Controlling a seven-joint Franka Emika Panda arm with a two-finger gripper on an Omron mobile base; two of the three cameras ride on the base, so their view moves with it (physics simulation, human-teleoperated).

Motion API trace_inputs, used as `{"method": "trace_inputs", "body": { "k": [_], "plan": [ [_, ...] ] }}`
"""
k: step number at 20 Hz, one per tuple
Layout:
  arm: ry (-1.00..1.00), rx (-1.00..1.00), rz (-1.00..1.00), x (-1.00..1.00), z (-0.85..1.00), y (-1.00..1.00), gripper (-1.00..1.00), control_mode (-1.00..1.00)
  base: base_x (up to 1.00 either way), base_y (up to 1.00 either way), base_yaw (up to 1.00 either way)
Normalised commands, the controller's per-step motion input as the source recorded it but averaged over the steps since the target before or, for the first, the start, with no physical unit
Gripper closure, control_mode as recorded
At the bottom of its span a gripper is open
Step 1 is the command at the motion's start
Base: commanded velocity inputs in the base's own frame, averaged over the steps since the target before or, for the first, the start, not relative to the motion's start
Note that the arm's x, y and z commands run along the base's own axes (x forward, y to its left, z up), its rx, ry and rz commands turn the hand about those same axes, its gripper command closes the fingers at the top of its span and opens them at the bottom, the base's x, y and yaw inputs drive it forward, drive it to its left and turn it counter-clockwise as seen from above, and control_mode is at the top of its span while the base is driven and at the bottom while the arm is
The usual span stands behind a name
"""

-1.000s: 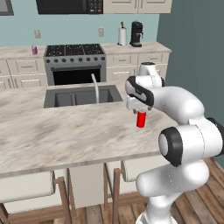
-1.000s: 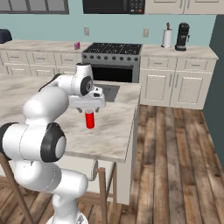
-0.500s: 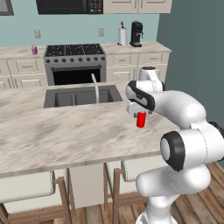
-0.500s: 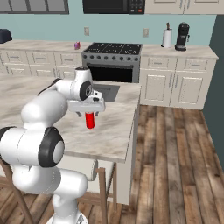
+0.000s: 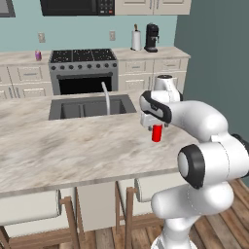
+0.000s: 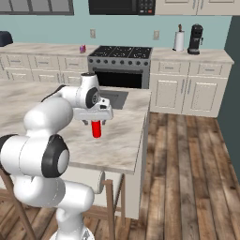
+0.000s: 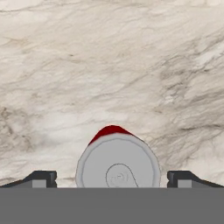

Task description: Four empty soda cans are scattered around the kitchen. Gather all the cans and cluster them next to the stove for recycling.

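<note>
Jaws (spread wide) straddle upright red can (image 7: 117, 162) on island counter (image 5: 58, 151).

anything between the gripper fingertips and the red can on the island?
No. In the hand view both fingertips flank the red can with bare gaps; the gripper is open.

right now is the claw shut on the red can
No, in the hand view the claw stands open, a finger on each side of the red can with gaps between.
</note>
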Motion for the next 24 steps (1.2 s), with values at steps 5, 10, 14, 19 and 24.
{"method": "trace_inputs", "body": {
  "k": [5, 10, 14, 19, 24],
  "plan": [
    [0.01, 0.0, 0.0, 0.01, 0.0, 0.0, -1.0, -1.0, 0.0, 0.0, 0.0],
    [0.02, 0.0, 0.0, 0.0, 0.0, 0.0, -1.0, -1.0, 0.0, 0.0, 0.0],
    [0.0, 0.0, 0.0, 0.0, -0.23, 0.0, -1.0, -1.0, 0.0, 0.0, 0.0],
    [0.0, 0.0, 0.0, 0.0, -0.19, 0.0, -1.0, -1.0, 0.0, 0.0, 0.0],
    [0.01, 0.0, 0.0, 0.0, -0.03, 0.0, -1.0, -1.0, 0.0, 0.0, 0.0]
  ]
}}
